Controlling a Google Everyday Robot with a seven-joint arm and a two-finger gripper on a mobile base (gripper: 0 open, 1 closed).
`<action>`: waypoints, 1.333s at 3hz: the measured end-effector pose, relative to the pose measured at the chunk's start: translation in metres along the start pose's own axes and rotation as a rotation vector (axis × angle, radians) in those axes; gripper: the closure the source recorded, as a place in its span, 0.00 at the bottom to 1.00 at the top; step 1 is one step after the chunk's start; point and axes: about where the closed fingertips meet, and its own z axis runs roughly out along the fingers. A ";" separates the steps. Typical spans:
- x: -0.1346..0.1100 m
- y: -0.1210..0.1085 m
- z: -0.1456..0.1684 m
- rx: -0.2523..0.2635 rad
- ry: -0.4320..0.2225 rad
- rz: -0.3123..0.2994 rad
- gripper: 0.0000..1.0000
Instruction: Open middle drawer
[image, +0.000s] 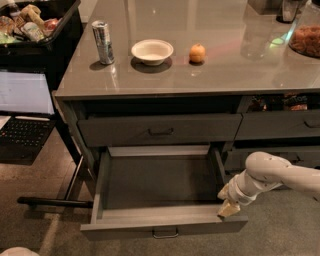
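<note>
The middle drawer (160, 220) is pulled far out below the counter, showing a plain grey bare interior. Its small dark handle (165, 233) sits at the centre of the front panel. My gripper (227, 207) is at the drawer's front right corner, right against the top of the front panel. The white arm (270, 175) reaches in from the right. Another wide drawer (160, 130) above stays closed.
On the counter (200, 75) stand a can (103, 42), a white bowl (152, 51) and an orange fruit (197, 53). A laptop (22, 107) and a black bin of snacks (30, 22) are at the left. More drawers (280, 125) lie to the right.
</note>
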 end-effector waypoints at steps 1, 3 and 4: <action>-0.007 -0.003 -0.002 -0.006 -0.020 -0.021 0.00; -0.031 -0.022 -0.020 0.046 -0.064 -0.059 0.00; -0.042 -0.030 -0.029 0.073 -0.082 -0.073 0.05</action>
